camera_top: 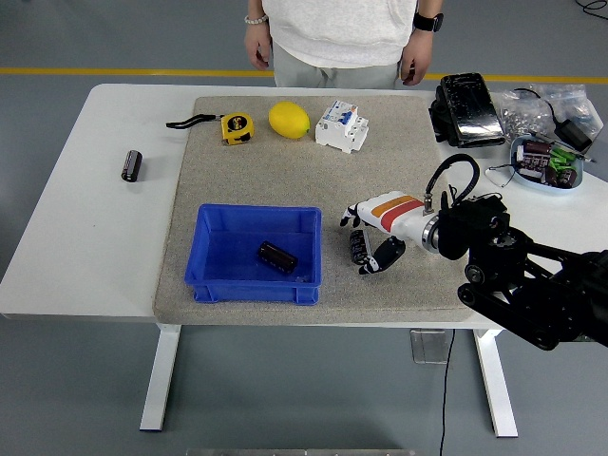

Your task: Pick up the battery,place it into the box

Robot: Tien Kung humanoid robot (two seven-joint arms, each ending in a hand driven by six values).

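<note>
A black battery (359,247) lies on the grey mat just right of the blue box (255,253). Another dark battery (277,256) rests inside the box. My right hand (367,240), white with orange and red stripes, is around the loose battery, fingers above it and thumb below, spread and not closed on it. A third black battery (131,165) stands on the bare white table at the far left. My left arm is out of view.
At the mat's far edge sit a yellow tape measure (237,127), a lemon (289,120) and a white circuit breaker (342,125). A black device (466,107), plastic bags and a bowl of parts (546,163) crowd the right end. A person stands behind the table, hands hanging.
</note>
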